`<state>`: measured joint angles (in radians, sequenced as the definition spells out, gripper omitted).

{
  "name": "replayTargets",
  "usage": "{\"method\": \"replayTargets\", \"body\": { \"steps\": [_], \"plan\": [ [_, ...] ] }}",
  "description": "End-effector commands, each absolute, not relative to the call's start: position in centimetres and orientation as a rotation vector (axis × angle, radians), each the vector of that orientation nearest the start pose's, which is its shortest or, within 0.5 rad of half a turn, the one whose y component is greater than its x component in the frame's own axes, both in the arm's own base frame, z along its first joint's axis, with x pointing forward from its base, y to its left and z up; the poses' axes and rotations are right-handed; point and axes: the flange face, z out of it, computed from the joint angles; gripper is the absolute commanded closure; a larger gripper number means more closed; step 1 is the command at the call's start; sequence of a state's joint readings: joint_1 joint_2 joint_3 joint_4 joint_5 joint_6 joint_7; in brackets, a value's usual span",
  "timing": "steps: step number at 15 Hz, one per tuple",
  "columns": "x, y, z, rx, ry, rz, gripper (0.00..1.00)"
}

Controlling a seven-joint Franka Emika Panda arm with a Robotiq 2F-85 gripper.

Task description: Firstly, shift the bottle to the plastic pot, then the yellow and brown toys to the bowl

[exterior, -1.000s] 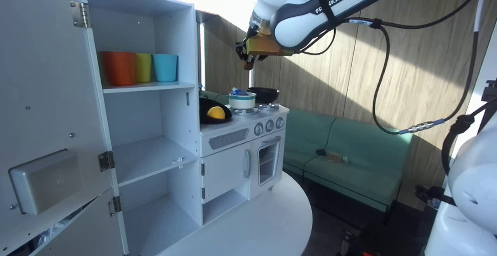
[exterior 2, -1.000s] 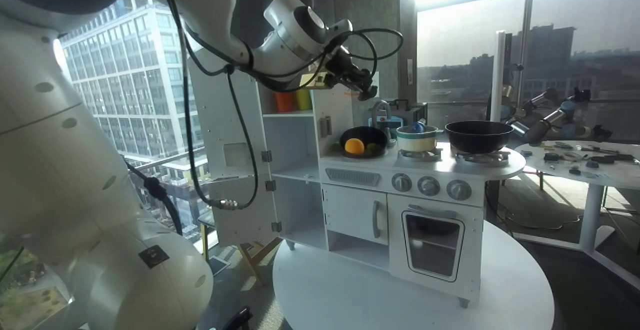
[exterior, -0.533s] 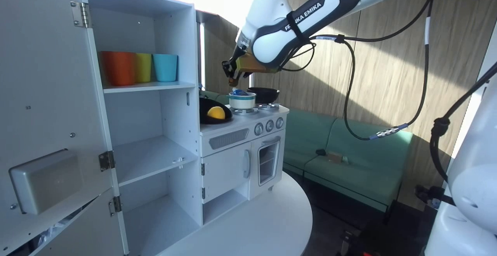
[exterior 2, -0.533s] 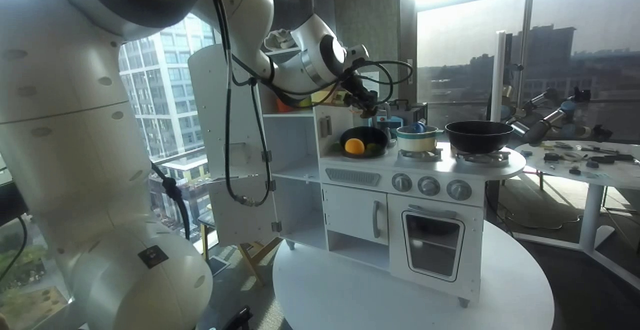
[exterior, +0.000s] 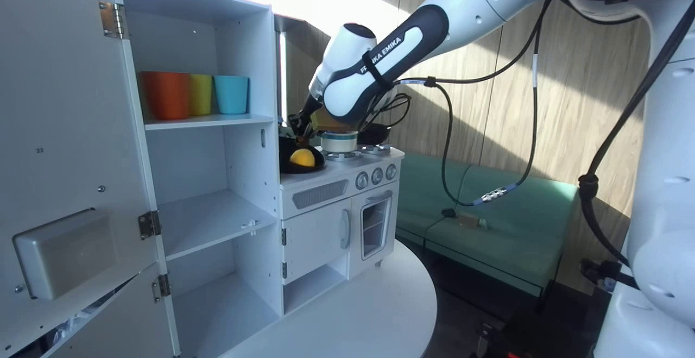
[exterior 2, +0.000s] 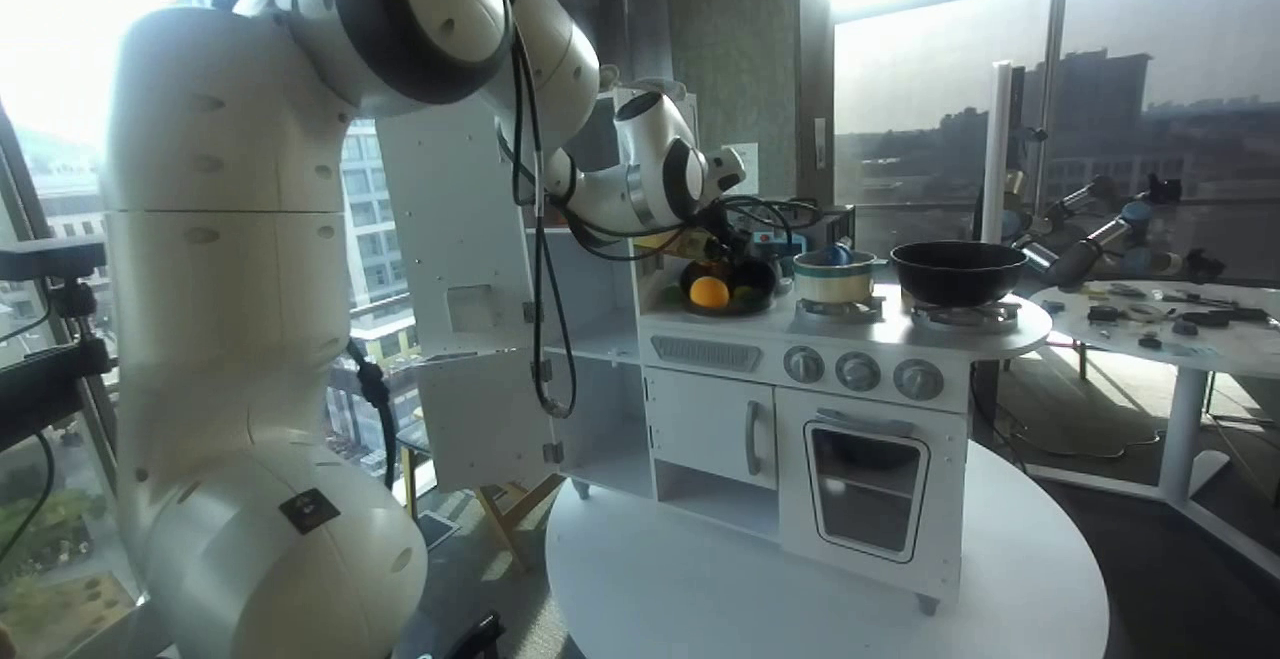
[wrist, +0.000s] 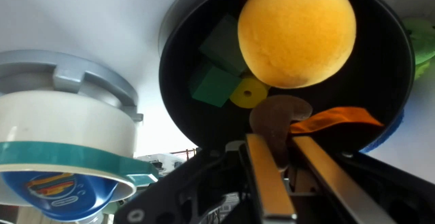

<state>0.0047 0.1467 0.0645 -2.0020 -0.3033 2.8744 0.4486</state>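
The hand (wrist: pixel 278 140) has one brown toy (wrist: pixel 270 113) pinched between its fingers (wrist: pixel 272 179), right over the black bowl (wrist: pixel 177 112). In there: one round yellow toy (wrist: pixel 295 33), two green blocks (wrist: pixel 217 86). One blue bottle's label-up (wrist: pixel 73 193) in one white pot (wrist: pixel 64 117).

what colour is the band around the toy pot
The band is teal, clearest in the wrist view.

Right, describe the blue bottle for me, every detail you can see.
The blue bottle looks like glossy plastic, printed with a pale ring round orange, yellow and red strokes, plus white characters. In an exterior view a pale end, probably the cap, sticks up. It sits tilted inside the teal-banded white pot, its lower part hidden by the wall, so contact below cannot be told. The gripper is apart from it.
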Motion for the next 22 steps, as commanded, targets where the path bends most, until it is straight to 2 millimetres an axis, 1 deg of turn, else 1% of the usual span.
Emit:
{"method": "replayTargets", "body": {
  "steps": [1, 3, 4, 5, 6, 7, 8, 10, 11, 13, 14, 16, 18, 21, 22],
  "plan": [
    [64.9, 6.9, 47.5, -2.874, 0.091, -1.195, 0.85],
    [65.0, 7.5, 48.0, -2.870, 0.068, -1.209, 0.83],
    [65.1, 7.8, 48.2, -2.868, 0.057, -1.208, 0.58],
    [65.1, 8.0, 48.4, -2.867, 0.052, -1.207, 0.56],
    [65.0, 8.4, 48.4, -2.866, 0.047, -1.189, 0.51],
    [65.0, 8.8, 48.4, -2.866, 0.043, -1.175, 0.44],
    [64.9, 9.0, 48.3, -2.868, 0.045, -1.163, 0.35],
    [64.7, 9.2, 48.4, -2.873, 0.063, -1.148, 0.21],
    [64.5, 9.2, 48.5, -2.874, 0.073, -1.147, 0.13],
    [63.8, 8.9, 48.9, -2.885, 0.113, -1.148, 0.01],
    [63.4, 8.6, 49.2, -2.898, 0.162, -1.143, 0.00],
    [61.8, 8.7, 49.9, -2.951, 0.245, -1.085, 0.00],
    [59.8, 9.2, 50.7, -3.012, 0.346, -1.041, 0.00],
    [55.8, 11.1, 51.7, -3.092, 0.478, -1.012, 0.00],
    [54.4, 12.0, 51.8, -3.116, 0.507, -0.992, 0.00]
  ]
}}
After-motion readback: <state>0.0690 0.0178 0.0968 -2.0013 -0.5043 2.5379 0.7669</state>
